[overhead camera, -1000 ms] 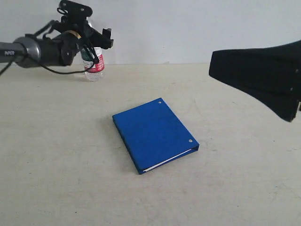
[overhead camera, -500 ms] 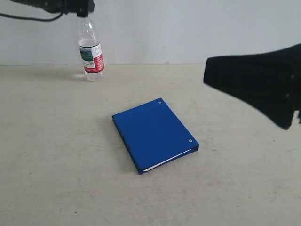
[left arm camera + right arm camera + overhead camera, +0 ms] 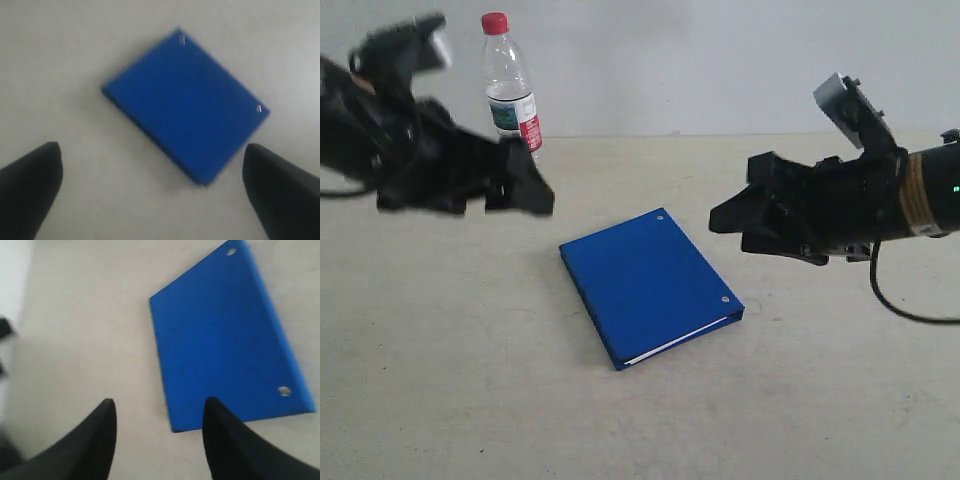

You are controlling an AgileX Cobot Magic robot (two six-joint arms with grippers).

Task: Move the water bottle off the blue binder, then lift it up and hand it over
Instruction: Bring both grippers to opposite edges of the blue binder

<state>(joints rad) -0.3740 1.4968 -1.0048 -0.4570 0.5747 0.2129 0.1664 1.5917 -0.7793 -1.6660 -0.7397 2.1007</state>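
The water bottle (image 3: 510, 85), clear with a red cap and a red, white and green label, stands upright on the table at the back left, well apart from the blue binder (image 3: 648, 286). The binder lies flat in the middle with nothing on it; it also shows in the left wrist view (image 3: 187, 102) and the right wrist view (image 3: 225, 337). My left gripper (image 3: 525, 190) hovers open left of the binder, in front of the bottle, holding nothing. My right gripper (image 3: 740, 222) hovers open at the binder's right side, empty, one finger (image 3: 235, 445) overlapping the binder's corner in the right wrist view.
A beige table (image 3: 470, 380) carries everything, with a pale wall (image 3: 720, 60) along its far edge. A cable (image 3: 905, 310) hangs from the right arm.
The left arm has come toward the camera from near the bottle to beside the binder, leaving the bottle standing. The right arm has pulled back from the camera and its open gripper now shows near the binder.
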